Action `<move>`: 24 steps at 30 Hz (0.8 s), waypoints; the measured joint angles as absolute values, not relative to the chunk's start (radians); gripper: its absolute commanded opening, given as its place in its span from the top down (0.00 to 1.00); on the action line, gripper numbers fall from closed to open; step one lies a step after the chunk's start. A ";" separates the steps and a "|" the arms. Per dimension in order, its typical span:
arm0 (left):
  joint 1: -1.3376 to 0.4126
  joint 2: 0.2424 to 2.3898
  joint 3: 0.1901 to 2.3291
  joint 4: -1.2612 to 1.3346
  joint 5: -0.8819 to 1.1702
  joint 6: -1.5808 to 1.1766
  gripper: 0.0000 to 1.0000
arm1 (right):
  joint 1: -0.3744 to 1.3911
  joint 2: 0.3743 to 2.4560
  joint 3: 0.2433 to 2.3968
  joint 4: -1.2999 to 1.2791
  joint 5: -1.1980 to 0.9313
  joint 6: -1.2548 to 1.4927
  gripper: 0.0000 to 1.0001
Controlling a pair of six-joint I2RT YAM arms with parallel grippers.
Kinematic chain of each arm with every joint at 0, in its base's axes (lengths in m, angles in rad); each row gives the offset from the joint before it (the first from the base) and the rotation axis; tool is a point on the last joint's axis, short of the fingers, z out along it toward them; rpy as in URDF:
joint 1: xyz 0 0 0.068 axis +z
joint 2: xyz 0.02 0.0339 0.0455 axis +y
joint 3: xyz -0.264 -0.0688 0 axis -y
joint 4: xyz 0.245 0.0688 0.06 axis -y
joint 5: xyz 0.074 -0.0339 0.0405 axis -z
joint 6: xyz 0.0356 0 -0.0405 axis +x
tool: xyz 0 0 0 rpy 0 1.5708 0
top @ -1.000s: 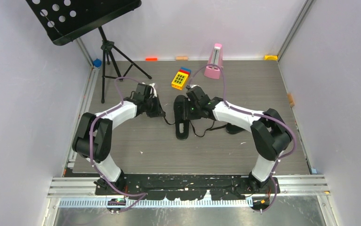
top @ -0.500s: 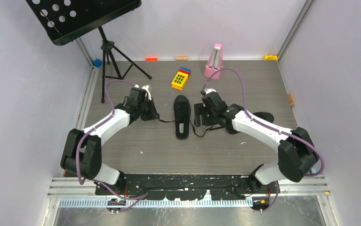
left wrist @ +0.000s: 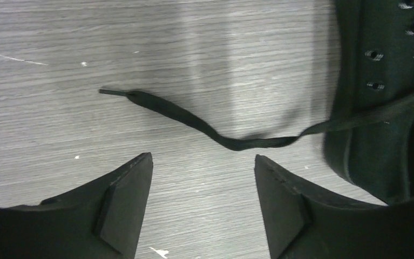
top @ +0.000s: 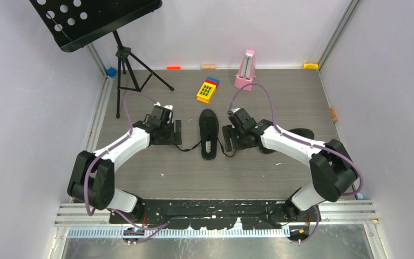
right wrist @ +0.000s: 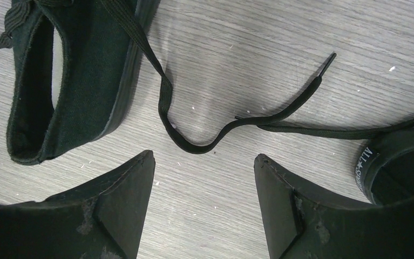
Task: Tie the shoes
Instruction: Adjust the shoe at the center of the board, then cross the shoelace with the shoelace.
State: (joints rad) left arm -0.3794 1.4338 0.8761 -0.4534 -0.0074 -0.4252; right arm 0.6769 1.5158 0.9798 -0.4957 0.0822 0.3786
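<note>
My left gripper (left wrist: pixel 203 159) hangs with its fingers apart and nothing between them. My right gripper (right wrist: pixel 204 157) is the same, spread wide and empty. From above, both sit low over the table (top: pixel 194 175), with one black sneaker (top: pixel 209 134) between them: left gripper at its 9 o'clock, right gripper at its 3 o'clock.

In my left wrist view, a lace end (left wrist: pixel 210 129) lies slack on the wood, running from the sneaker at 3 o'clock out to its tip near 10 o'clock. In my right wrist view, the other lace end (right wrist: pixel 191 144) drops from the sneaker at 11 o'clock, loops just ahead of my fingers and ends near 1 o'clock.

The second sneaker (right wrist: pixel 401 162) sits at 4 o'clock there, partly hidden under my right arm from above. Its own lace (right wrist: pixel 334 131) trails loose across the table.

As I read it, little is finished. I see no bow on either shoe, and whether the first crossing at the sneaker's throat is cinched I cannot tell. The loops, the bow and the whole second sneaker look left to do.
</note>
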 measured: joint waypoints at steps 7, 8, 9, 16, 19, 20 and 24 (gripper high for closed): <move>-0.470 1.365 0.867 -0.399 -0.010 -0.260 0.20 | 0.677 1.517 0.980 -0.495 0.064 0.377 0.27; -0.487 1.365 0.869 -0.387 -0.012 -0.227 0.20 | 0.677 1.517 0.980 -0.495 0.058 0.378 0.27; -0.498 1.369 0.871 -0.384 -0.012 -0.209 0.21 | 0.678 1.517 0.980 -0.495 0.054 0.380 0.27; -0.563 1.481 0.914 -0.385 0.023 -0.118 0.29 | 0.678 1.514 0.980 -0.495 0.030 0.387 0.27; -0.580 1.550 0.947 -0.401 0.031 -0.097 0.39 | 0.678 1.509 0.980 -0.495 0.027 0.390 0.28; -0.583 1.575 0.962 -0.406 0.032 -0.094 0.43 | 0.678 1.508 0.980 -0.495 0.025 0.391 0.28; -0.587 1.673 1.028 -0.440 0.047 -0.088 0.63 | 0.678 1.504 0.979 -0.495 0.024 0.391 0.29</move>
State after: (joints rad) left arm -0.5873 1.6730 1.0279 -0.4404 0.0467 -0.0883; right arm 0.6777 1.5043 0.9794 -0.4950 0.0242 0.3912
